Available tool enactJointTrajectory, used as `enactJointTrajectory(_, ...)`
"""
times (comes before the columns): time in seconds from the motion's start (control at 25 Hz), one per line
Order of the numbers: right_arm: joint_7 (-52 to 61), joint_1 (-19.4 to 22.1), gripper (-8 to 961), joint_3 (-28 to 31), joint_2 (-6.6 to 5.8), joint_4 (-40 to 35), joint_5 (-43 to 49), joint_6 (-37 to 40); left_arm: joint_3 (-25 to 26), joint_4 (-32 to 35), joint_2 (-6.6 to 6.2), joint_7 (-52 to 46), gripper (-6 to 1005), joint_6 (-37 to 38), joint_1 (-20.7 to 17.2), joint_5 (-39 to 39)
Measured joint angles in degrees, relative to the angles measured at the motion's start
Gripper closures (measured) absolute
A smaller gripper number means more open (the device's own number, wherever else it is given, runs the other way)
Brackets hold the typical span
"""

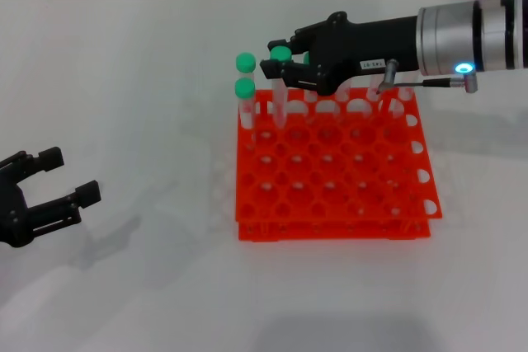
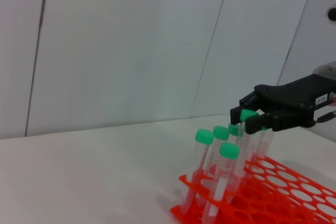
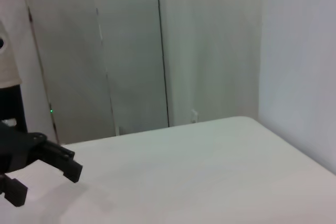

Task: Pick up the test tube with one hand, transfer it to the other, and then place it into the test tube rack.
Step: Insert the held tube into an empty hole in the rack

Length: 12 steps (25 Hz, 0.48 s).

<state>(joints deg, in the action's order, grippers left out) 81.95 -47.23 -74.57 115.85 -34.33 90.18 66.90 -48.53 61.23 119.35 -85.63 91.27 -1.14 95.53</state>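
While the right pincer grips a green-capped test tube over the orange test tube rack's far-left corner, left pincer gaping open, low over the white table.

Bright, even light; soft shadows.

Left claw cut by frame edge; rack cropped only in left wrist view.

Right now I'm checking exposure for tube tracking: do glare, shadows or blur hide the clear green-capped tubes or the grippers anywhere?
Head view: even light, soft shadows under the bright orange plastic rack and the unlabelled black left gripper; clear tube bodies fade against the white table. Left wrist view: green-capped tubes readable, the white-labelled black right gripper sharp enough. Right wrist view: no tubes; the left gripper slightly soft.
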Motion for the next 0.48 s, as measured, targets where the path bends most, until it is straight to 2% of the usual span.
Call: enactJointTrajectory(0.48,0.06,0.03,694,-0.4,-0.01,-0.01,-0.25,-0.49,0.02,-0.08,-0.07,0.07,131,-0.04,0.39,0.11)
